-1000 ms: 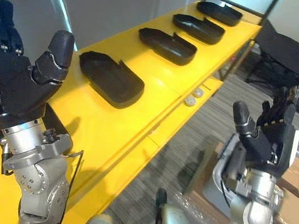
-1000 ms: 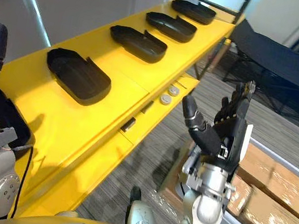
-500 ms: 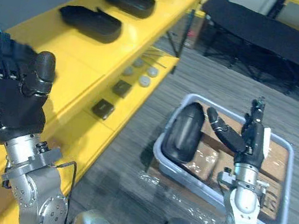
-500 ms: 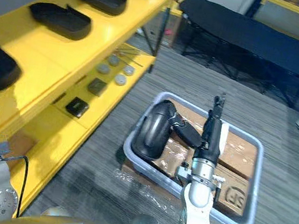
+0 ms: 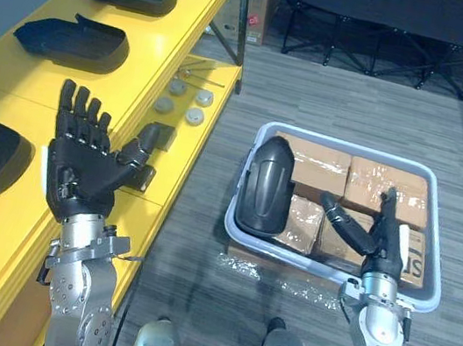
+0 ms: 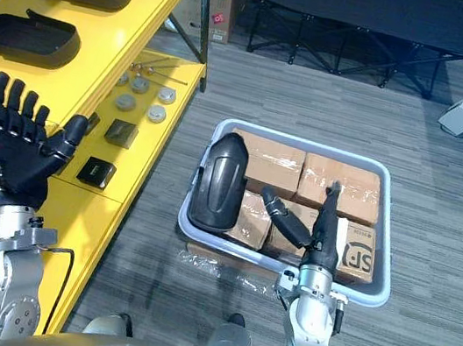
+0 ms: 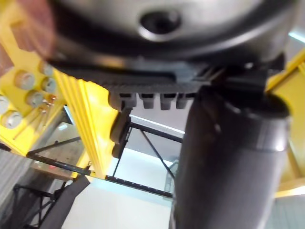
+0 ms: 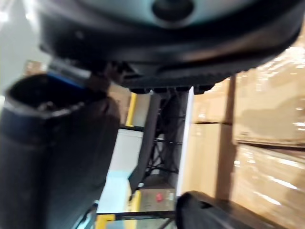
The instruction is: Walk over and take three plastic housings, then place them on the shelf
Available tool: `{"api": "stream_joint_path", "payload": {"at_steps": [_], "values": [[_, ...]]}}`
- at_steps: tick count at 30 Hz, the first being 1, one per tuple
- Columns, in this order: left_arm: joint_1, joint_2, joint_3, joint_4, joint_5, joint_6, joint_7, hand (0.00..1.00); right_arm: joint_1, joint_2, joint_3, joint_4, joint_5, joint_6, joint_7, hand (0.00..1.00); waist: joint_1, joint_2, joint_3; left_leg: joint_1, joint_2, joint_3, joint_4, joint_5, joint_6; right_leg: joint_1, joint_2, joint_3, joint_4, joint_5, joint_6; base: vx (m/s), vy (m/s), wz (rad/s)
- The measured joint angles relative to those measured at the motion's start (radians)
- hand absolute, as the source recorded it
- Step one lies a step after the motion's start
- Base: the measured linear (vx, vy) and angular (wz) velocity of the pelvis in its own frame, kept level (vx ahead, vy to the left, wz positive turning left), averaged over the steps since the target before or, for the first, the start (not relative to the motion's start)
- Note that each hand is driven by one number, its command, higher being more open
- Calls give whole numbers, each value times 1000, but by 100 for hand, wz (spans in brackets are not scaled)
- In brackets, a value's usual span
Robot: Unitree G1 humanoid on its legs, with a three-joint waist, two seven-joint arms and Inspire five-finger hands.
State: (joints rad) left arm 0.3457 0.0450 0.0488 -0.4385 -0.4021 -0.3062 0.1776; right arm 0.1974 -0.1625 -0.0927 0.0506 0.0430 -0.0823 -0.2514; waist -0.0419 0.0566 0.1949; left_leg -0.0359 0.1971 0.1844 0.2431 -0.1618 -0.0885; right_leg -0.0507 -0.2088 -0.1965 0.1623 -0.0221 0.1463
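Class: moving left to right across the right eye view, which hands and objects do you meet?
left hand → black housing in the grey bin → right hand → white box on the floor

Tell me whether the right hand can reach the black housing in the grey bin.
Probably yes: the open right hand hovers over the bin, and the housing stands uncovered just beside it, nothing between.

At centre, a glossy black plastic housing (image 5: 267, 185); pale grey plastic tub (image 5: 419, 298); brown cardboard boxes (image 5: 377, 178); bright yellow shelf (image 5: 40, 92) at left; grey streaked carpet (image 5: 350, 104).
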Motion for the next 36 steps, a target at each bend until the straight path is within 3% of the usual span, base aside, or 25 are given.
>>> {"api": "stream_joint_path", "payload": {"at_steps": [6,10,18,24,25,36], "values": [[-99,54,-5,5,20,4,-17,100,-320,-57,-21,283,-8,55,-150,100,59,-5,113,-154,-61,-77,74,-4,-5,-22,-46,-79,-118,127,15,-175,139,30],[-129,81,-43,5,29,15,-14,100,-528,-142,-27,371,-9,61,-215,100,95,4,178,-252,-75,-117,146,-3,-2,-45,-53,-123,-144,143,18,-169,36,30],[-171,111,-54,27,31,21,-17,100,-679,-303,-12,542,-50,56,-222,100,111,22,234,-323,-79,-143,195,-3,1,-75,-51,-136,-147,153,21,-75,6,7],[-219,151,-82,82,12,-18,-21,100,-797,-380,33,722,-70,148,-227,100,128,41,247,-358,-80,-154,222,-3,4,-91,-51,-140,-146,163,20,-42,15,3],[-233,151,-90,89,11,-22,-19,100,-818,-396,43,746,-70,171,-217,0,134,49,252,-363,-80,-155,226,-4,5,-93,-50,-141,-146,166,19,-47,13,3],[-329,166,-124,170,1,-71,-11,100,-1037,-576,179,1014,-186,234,-116,0,161,68,265,-399,-83,-167,221,14,10,-122,-50,-156,-144,176,18,-66,1,3]]}}
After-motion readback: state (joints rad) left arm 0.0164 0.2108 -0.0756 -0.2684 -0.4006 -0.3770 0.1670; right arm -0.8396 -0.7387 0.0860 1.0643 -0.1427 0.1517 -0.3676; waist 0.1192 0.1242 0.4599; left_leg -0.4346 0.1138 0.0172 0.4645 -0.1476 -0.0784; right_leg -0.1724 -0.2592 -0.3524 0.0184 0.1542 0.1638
